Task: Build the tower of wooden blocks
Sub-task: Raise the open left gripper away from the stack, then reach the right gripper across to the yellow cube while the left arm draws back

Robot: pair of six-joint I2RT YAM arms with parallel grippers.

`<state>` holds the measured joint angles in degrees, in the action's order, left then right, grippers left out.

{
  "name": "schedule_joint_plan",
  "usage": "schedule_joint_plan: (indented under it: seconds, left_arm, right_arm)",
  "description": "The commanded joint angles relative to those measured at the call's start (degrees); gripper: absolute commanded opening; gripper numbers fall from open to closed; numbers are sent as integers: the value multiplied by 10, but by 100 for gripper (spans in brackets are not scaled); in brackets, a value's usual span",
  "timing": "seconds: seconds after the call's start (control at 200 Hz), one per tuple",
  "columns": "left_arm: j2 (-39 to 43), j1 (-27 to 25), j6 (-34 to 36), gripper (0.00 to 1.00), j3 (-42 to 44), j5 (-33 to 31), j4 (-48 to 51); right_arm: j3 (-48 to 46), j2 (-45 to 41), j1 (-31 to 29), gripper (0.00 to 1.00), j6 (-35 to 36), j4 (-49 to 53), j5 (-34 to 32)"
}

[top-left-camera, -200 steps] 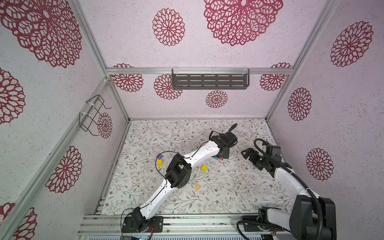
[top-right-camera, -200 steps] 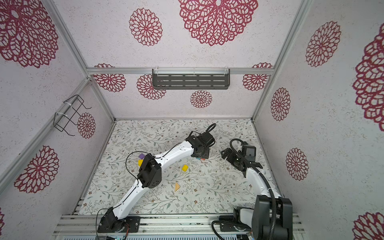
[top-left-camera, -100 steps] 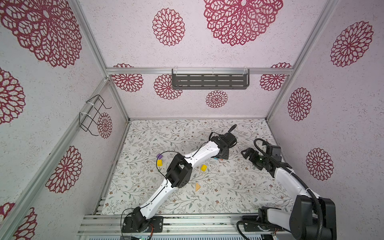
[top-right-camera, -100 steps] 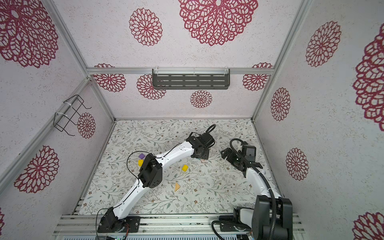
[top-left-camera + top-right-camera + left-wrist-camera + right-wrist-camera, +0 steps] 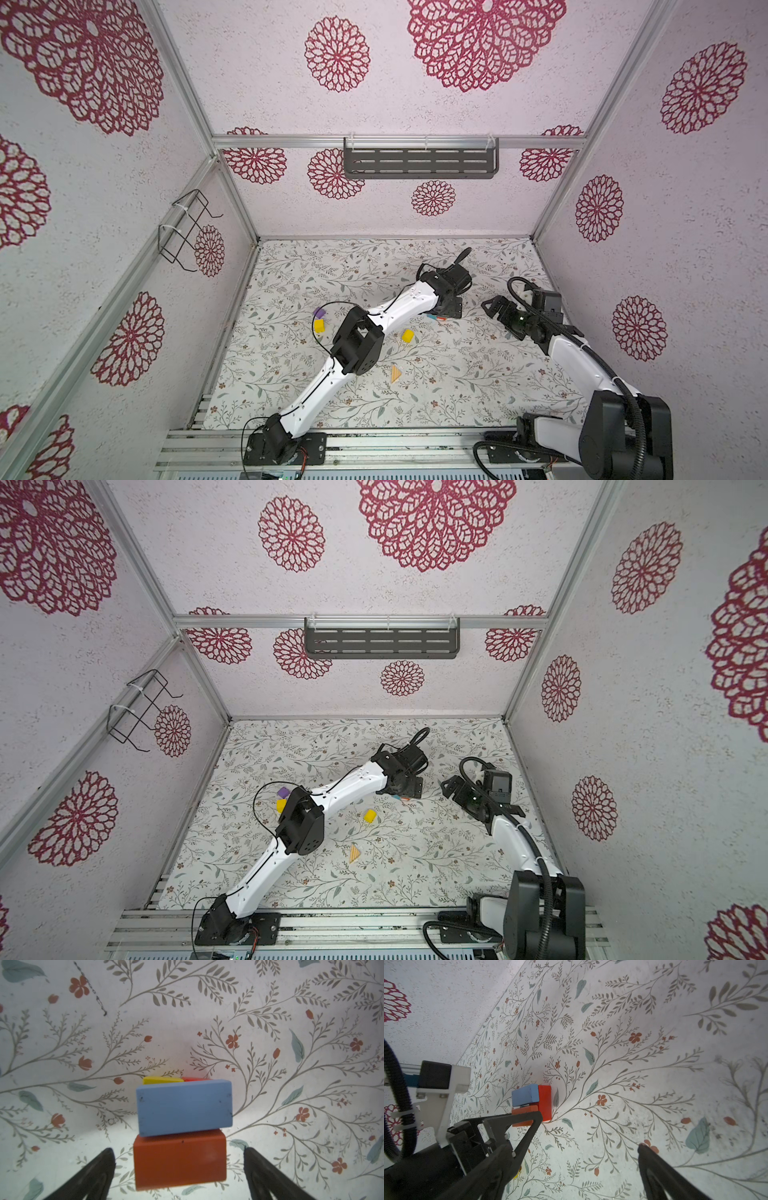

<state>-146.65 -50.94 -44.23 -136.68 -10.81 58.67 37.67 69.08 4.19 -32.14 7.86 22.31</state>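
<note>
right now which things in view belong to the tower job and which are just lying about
Part of the job: blue brick, orange-red brick, loose yellow cube, purple block, yellow block beside it, wooden wedge.

Just there: dark slotted shelf on the back wall, wire rack on the side wall.

Your bench (image 5: 457, 374) is a pale sheet printed with leafy sprigs and small red flowers. On its left part, in both top views, you have a purple block (image 5: 319, 312) (image 5: 283, 791) with a yellow cube (image 5: 318, 326) (image 5: 281, 805) just beside it. Nearer the middle lies another yellow block (image 5: 407, 336) (image 5: 369, 815), and closer to the front edge a bare wooden wedge (image 5: 395, 373) (image 5: 353, 852), well apart from the rest. Farther back, an orange-red brick (image 5: 179, 1161) (image 5: 545, 1103) lies beside a blue brick on top of a small pile, over red and yellow bricks.
</note>
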Motion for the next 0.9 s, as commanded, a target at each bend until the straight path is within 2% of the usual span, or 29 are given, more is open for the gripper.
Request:
schedule_joint_plan:
  seconds: [0.0,0.21,0.365,0.625,0.896]
  left_arm:
    - [43,3,0,98,21,-10,-12]
    - [158,2,9,97,139,-45,-47]
    - [263,4,12,97,254,-85,-65]
    - [448,24,-5,97,458,-110,-101]
    - [612,77,-26,97,635,-110,-118]
  right_arm:
    - [12,-20,-5,97,3,13,-3]
    - [28,-22,-27,94,20,53,-15]
    - [54,-32,-63,92,49,110,-58]
    - [118,-17,-175,88,80,196,-156]
    - [188,38,-293,88,67,234,-224]
